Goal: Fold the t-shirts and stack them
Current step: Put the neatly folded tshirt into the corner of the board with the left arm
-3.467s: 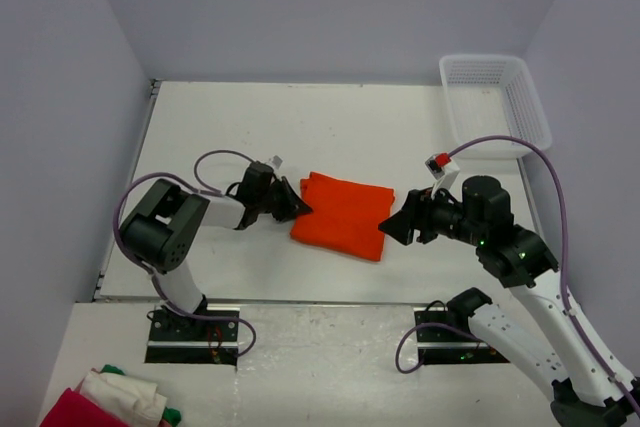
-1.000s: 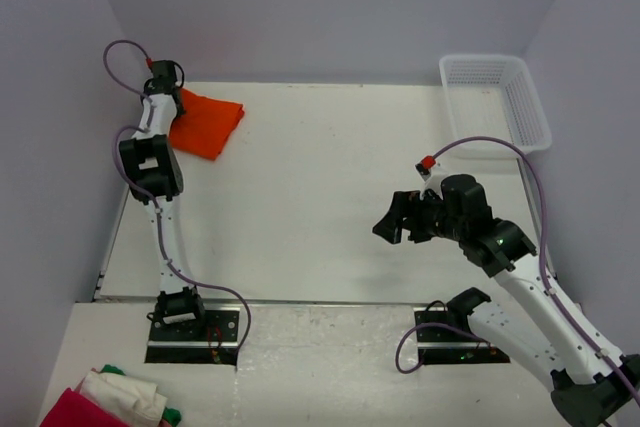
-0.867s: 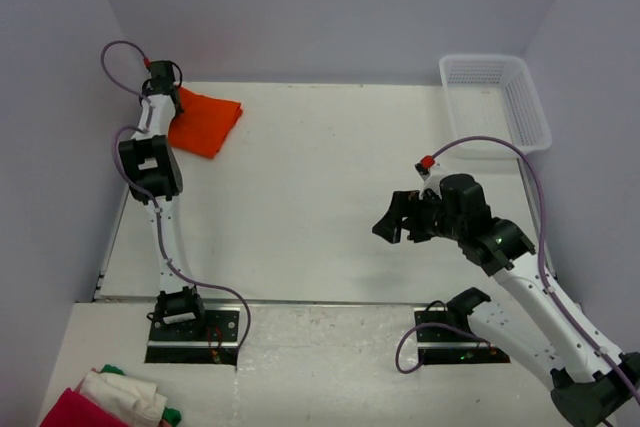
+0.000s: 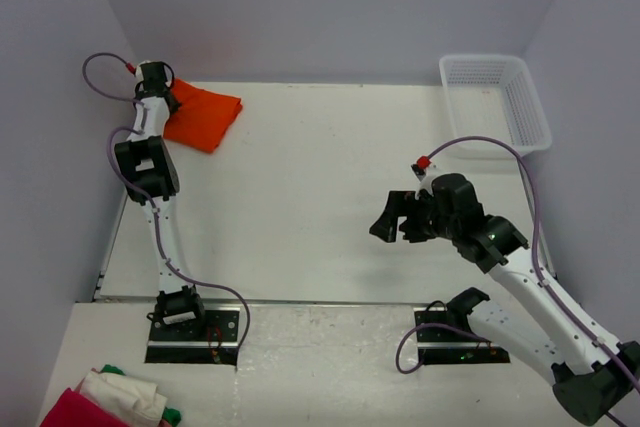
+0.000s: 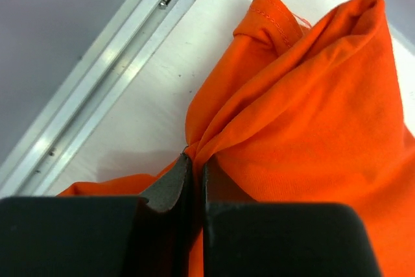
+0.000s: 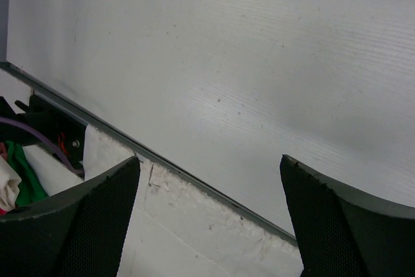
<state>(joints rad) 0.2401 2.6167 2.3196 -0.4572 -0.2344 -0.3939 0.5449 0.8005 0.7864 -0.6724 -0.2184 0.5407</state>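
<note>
- Top view: parking the folded t-shirt [image 4: 205, 117] at the far-left corner of the table [image 4: 320, 167], well away from the centre where it lay seconds ago. Clamping its left edge with the left gripper [image 4: 163, 97], nudging slightly deeper into the corner during the last second. Hovering the right gripper [image 4: 386, 222] over bare table, jaws spread, carrying nothing.
- Left wrist view: pinching a bunched fold of orange cloth between closed fingers [image 5: 170, 186], beside the metal rail [image 5: 97, 95].
- Right wrist view: showing only bare table between wide-open fingers [image 6: 97, 212].
- Judging the fold finished, with release at the stacking spot pending.
</note>
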